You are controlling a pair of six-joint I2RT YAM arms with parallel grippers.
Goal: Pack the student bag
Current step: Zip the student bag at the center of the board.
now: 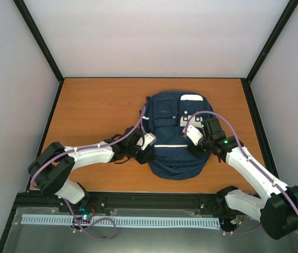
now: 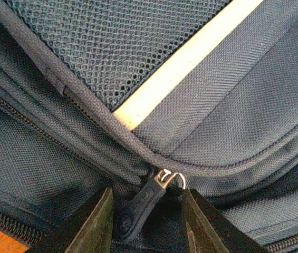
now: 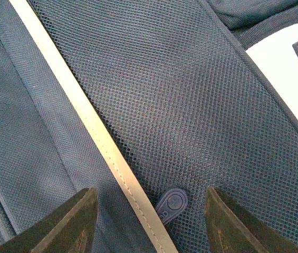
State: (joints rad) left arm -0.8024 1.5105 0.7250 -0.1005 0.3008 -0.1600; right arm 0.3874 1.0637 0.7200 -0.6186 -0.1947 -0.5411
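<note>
Navy fabric fills both wrist views. The bag [image 1: 178,132] lies flat on the orange bench [image 1: 96,105], a little right of centre, with its rounded end near and its pale patch [image 1: 192,97] at the far end.

From above, I see the left arm [image 1: 85,155] reach in from the near left to the bag's left edge. The right arm [image 1: 254,168] comes in from the near right and ends over the bag's right half.

On the left wrist camera, the left fingers [image 2: 93,226] stand apart at the bottom of the view. A dark zip pull [image 2: 141,203] hangs between them from a small metal ring [image 2: 171,179], just under a piped seam. I can see a gap on each side of the pull, so the fingers are open and are not pinching it. Above the seam, a cream stripe [image 2: 191,58] runs beside the mesh [image 2: 117,47]. A sliver of bench shows at the bottom left corner.

On the right wrist camera, the right fingers [image 3: 64,224] are spread wide over the mesh and grip nothing. A small round tab [image 3: 171,204] lies between them, just beside the stripe, and neither finger touches it. I cannot tell whether the tips press into the fabric.
</note>
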